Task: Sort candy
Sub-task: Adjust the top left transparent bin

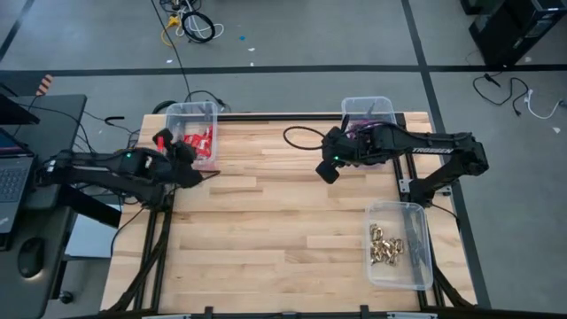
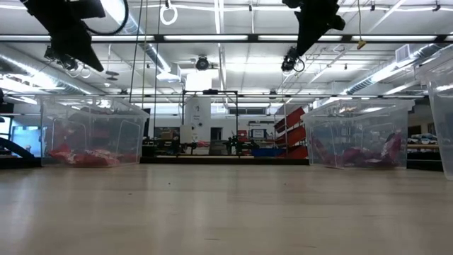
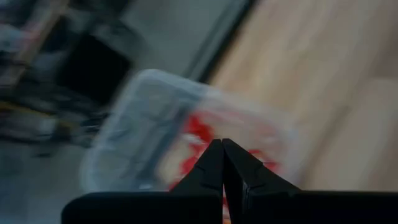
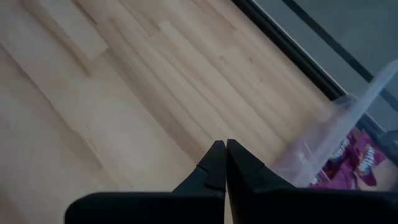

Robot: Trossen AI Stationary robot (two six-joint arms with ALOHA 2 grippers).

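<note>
The candy lies sorted in three clear bins: red packets (image 1: 202,140) in the far-left bin (image 1: 190,112), purple packets (image 1: 363,131) in the far-right bin (image 1: 370,105), and gold pieces (image 1: 385,244) in the near-right bin (image 1: 400,211). My left gripper (image 1: 211,175) hangs shut above the table just near of the red bin, nothing between its fingers (image 3: 222,144). My right gripper (image 1: 326,174) is raised over bare wood left of the purple bin, also shut on nothing (image 4: 225,144). The low view shows both high above the tabletop, the left gripper (image 2: 92,64) and the right gripper (image 2: 289,65).
The wooden tabletop (image 1: 275,230) lies bare between the bins. A black cable (image 1: 301,133) loops out from the right gripper. A laptop (image 1: 13,168) and a mouse (image 1: 31,255) sit on a side desk left of the table.
</note>
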